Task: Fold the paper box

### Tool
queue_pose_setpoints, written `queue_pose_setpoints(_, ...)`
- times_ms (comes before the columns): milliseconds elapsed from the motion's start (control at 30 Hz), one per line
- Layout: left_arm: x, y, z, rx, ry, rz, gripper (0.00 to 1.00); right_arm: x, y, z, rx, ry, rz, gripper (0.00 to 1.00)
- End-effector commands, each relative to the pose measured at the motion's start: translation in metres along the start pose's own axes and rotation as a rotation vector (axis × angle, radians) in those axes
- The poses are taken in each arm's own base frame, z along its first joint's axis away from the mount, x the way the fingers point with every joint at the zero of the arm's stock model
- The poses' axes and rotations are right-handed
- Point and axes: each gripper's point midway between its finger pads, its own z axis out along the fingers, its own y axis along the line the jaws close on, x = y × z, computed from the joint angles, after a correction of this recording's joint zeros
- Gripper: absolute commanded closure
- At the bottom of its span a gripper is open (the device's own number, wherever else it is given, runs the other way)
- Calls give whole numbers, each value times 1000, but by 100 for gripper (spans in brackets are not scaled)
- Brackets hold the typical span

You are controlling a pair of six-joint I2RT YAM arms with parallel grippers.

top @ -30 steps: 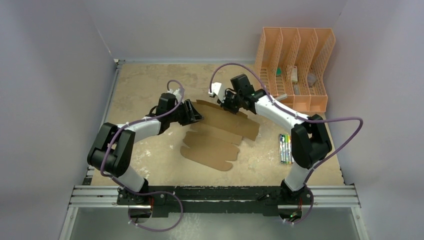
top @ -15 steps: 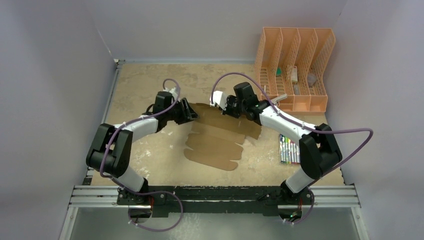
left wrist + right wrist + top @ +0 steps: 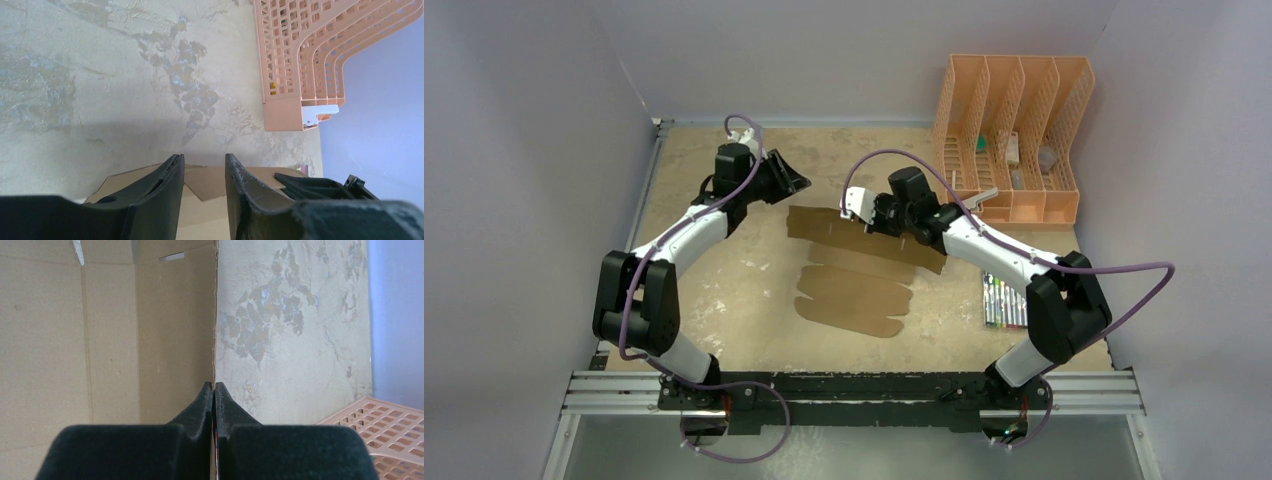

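Observation:
The paper box [image 3: 854, 290] is a flat brown die-cut sheet with tabbed flaps, lying in the middle of the table. My right gripper [image 3: 869, 220] is shut on the sheet's far edge. In the right wrist view the pads [image 3: 207, 400] pinch the cardboard [image 3: 100, 330] edge-on. My left gripper [image 3: 794, 183] is open and empty, above the table just beyond the sheet's far left corner. In the left wrist view its fingers [image 3: 165, 185] stand apart over the cardboard's corner [image 3: 205, 182].
An orange plastic file rack [image 3: 1014, 130] stands at the back right and shows in the left wrist view [image 3: 310, 60] and the right wrist view [image 3: 390, 435]. A pack of coloured markers [image 3: 1002, 298] lies right of the sheet. Grey walls enclose the table.
My left gripper has come off the sheet's left edge and moved up and to the far left. My right gripper stays shut on the far edge, and the sheet's far panel is tilted more steeply.

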Motion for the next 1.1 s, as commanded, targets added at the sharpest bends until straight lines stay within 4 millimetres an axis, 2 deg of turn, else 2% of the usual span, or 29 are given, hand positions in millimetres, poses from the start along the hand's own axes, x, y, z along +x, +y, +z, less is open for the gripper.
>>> queue_pose_setpoints(0,-1,-15,6,14,-3,10,67,-20,-16,-11,76,-38,-54,100)
queue_pose_setpoints(167,27,-21,8,22,42,17,73,-23,-18,-10,112,-27,-77,100)
queue_pose_setpoints(367,60,-13,3,-5,85,-8,75,-26,-24,-12,162,-28,-90,100)
queue_pose_setpoints(600,80,-11,-8,5,110,-43,76,-33,-27,-14,221,-36,-128,100)
queue_pose_setpoints(800,81,-14,-16,6,108,-51,74,-34,-21,-16,305,-15,-222,100)
queue_pose_setpoints(900,72,0,-21,-94,106,41,72,-33,-15,-15,322,-7,-261,100)
queue_pose_setpoints(967,61,9,-26,-158,109,119,71,-30,-12,-13,320,2,-277,100)
queue_pose_setpoints(1067,28,22,-35,-222,72,214,65,-29,-9,-13,315,12,-307,100)
